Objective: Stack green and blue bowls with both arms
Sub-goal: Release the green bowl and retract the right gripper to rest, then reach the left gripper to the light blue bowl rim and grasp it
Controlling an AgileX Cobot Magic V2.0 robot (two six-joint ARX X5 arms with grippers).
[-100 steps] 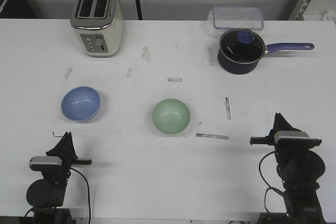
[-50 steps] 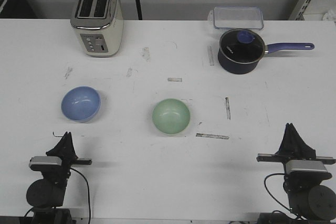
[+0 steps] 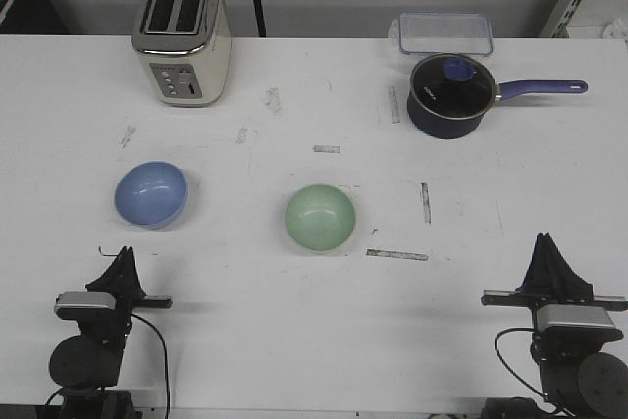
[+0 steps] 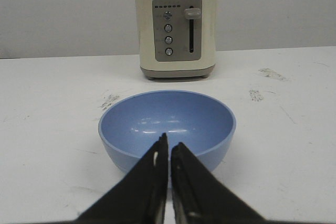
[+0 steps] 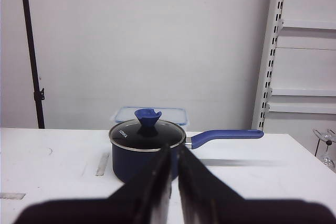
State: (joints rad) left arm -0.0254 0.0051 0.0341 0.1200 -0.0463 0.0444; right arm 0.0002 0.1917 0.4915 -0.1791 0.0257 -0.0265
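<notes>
**Two bowls apart on the table, both grippers closed and empty**

Seen from the front, the blue bowl (image 3: pixel 151 193) sits at about 9 o'clock from the table's (image 3: pixel 294 340) middle, and the green bowl (image 3: pixel 320 218) lies near the centre, well apart from it. Both stand upright and hold nothing. The left gripper (image 3: pixel 122 269) rests at 7 o'clock near the front edge, the blue bowl just ahead of it at its 12 o'clock. The right gripper (image 3: pixel 546 257) sits at 5 o'clock, aimed toward the saucepan (image 3: pixel 449 93) at the back; the green bowl is off at roughly its 10 o'clock.

In the left wrist view the fingers (image 4: pixel 152 182) are pressed together with barely a slit between them and grip nothing. In the right wrist view the fingers (image 5: pixel 157 182) are likewise nearly touching and empty.

The bowls look light, stiff and glossy, so probably slippery. The rim seems the best hold, one finger inside the wall and one outside. Either gripper would have to open first.
</notes>
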